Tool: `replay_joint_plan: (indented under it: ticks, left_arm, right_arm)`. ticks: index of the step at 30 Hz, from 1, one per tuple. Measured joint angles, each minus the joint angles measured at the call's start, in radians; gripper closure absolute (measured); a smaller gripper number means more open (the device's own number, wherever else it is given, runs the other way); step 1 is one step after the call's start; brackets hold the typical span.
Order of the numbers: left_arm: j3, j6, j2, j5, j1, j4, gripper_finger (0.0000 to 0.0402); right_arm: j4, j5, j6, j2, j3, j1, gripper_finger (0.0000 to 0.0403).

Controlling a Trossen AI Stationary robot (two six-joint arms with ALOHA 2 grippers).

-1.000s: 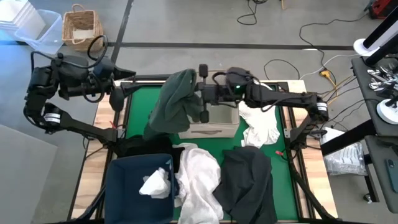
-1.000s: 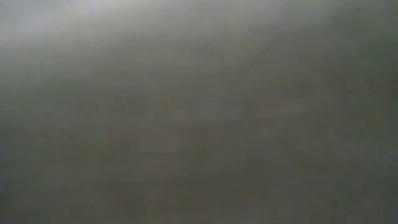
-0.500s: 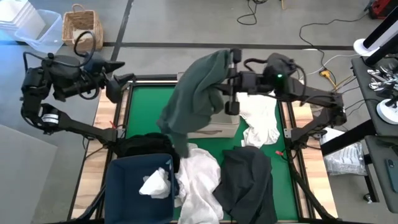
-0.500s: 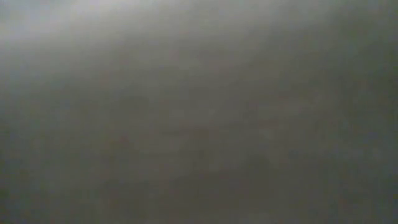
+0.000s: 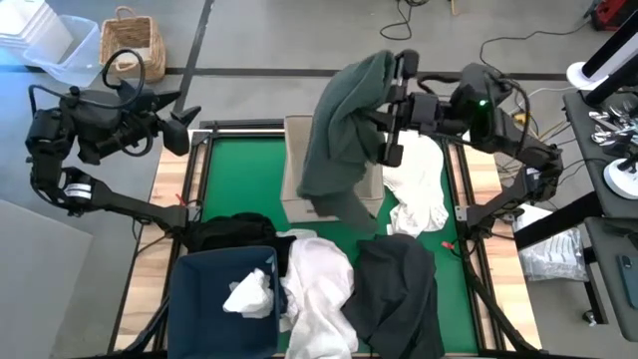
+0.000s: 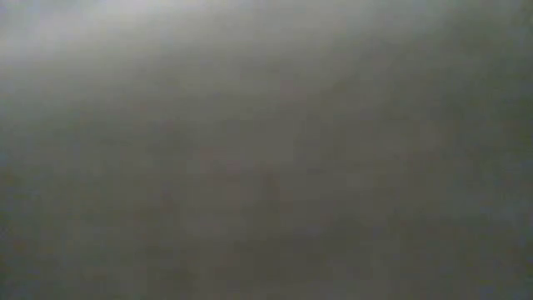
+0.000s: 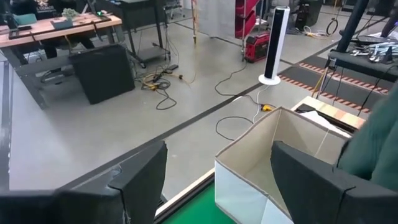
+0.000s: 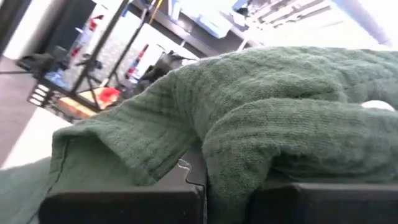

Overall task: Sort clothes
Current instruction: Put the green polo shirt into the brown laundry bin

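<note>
My right gripper (image 5: 387, 100) is raised over the far right part of the table, shut on a dark green garment (image 5: 339, 130). The garment hangs over the beige fabric box (image 5: 295, 170) and hides most of it. In the right wrist view the green knit (image 8: 280, 112) covers much of the picture. One white garment (image 5: 419, 189) lies right of the box and another (image 5: 319, 284) at the near edge. A charcoal one (image 5: 399, 289) and a black one (image 5: 227, 231) lie there too. My left gripper (image 5: 187, 125) waits open at the far left corner. The low view shows only grey blur. My right gripper holds the dark green garment by a bunched fold near its top (image 8: 227, 168), pinched between the two fingers; the number of layers cannot be told. The fingers reach level from the table's right side. The cloth drapes over them and hangs slack, its lower end (image 5: 344, 204) at the box.
A navy bin (image 5: 199, 299) with a white cloth (image 5: 249, 294) inside stands at the near left corner. Bare green mat (image 5: 239, 179) lies left of the box. A wicker basket (image 5: 130, 40), cables and stands are on the floor beyond the table. The left wrist view shows the box's open top (image 7: 273, 149).
My right gripper has carried the green garment up and toward the table's right and far edge. The garment has swung from left of the box across it and now hangs over its right half. My left gripper has drawn back toward the table's left edge.
</note>
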Motion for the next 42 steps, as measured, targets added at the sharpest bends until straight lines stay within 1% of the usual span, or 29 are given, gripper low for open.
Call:
replay_joint_plan:
  ticks: [3, 8, 11, 15, 18, 25, 42]
  left_arm:
    - [0.000, -0.004, 0.000, 0.000, 0.000, -0.002, 0.0136]
    - [0.000, -0.017, -0.003, -0.004, 0.000, -0.002, 0.0136]
    - [0.000, -0.019, -0.008, -0.046, 0.000, -0.002, 0.0136]
    - [0.000, -0.022, -0.023, -0.094, 0.000, -0.002, 0.0136]
    - [0.000, -0.023, -0.036, -0.098, 0.000, -0.002, 0.0136]
    - [0.000, -0.049, -0.061, -0.099, 0.000, -0.005, 0.0136]
    - [0.000, -0.076, -0.077, -0.104, 0.000, -0.026, 0.0136]
  right_arm:
    - [-0.012, 0.037, -0.038, 0.013, 0.050, 0.000, 0.0385]
    - [-0.029, 0.144, -0.137, 0.033, 0.099, -0.007, 0.0385]
    - [-0.030, 0.182, -0.182, 0.049, 0.116, -0.023, 0.0385]
    - [-0.030, 0.186, -0.192, 0.074, 0.124, -0.066, 0.0385]
    - [-0.036, 0.209, -0.200, 0.096, 0.125, -0.104, 0.0385]
    - [-0.111, 0.209, -0.192, 0.142, 0.124, -0.178, 0.0385]
    - [-0.331, 0.208, -0.156, 0.171, 0.123, -0.188, 0.0385]
